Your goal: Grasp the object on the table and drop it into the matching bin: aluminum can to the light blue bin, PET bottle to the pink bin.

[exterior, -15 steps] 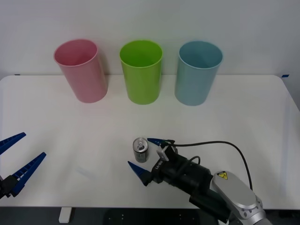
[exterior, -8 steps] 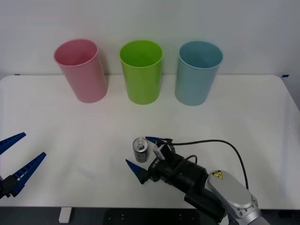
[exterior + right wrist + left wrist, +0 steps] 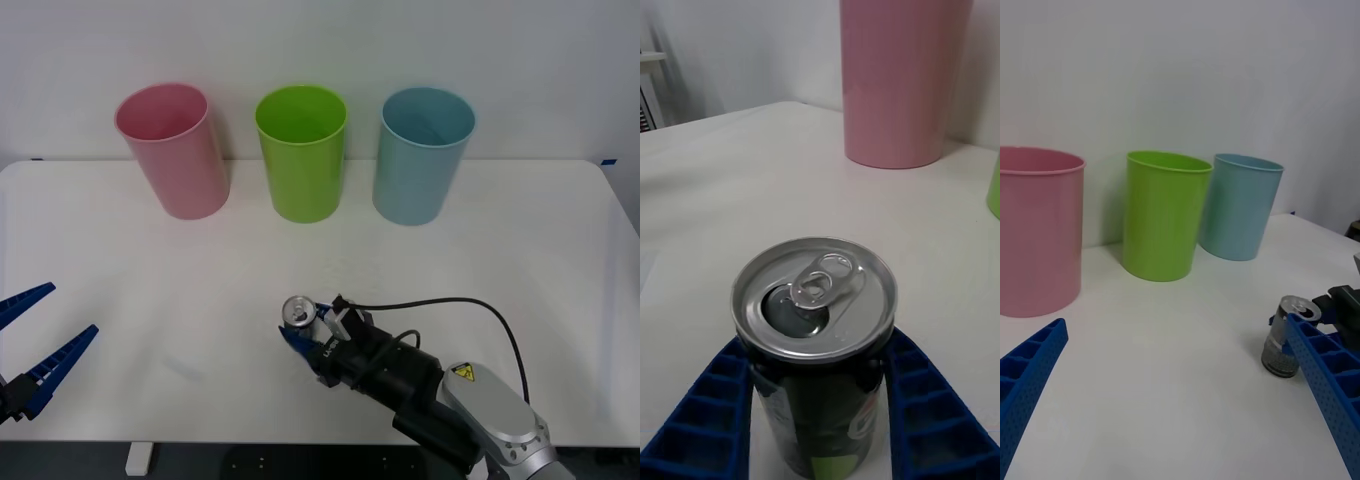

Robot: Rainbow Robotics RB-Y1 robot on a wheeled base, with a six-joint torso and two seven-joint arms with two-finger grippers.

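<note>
White table (image 3: pixel 150 250) bearing three tall bins in a row along its far edge: pink bin (image 3: pixel 172 150) on the left, lime green bin (image 3: pixel 301 152) in the middle, light blue bin (image 3: pixel 423 154) on the right; what their interiors hold cannot be made out. Right gripper (image 3: pixel 303 335), near the front edge at centre, has its blue fingers (image 3: pixel 700 420) closed against both sides of the upright aluminum can (image 3: pixel 298 314), which stands on the tabletop. Left gripper (image 3: pixel 35 345), at the front-left corner, has its jaws spread wide, holding nothing.
</note>
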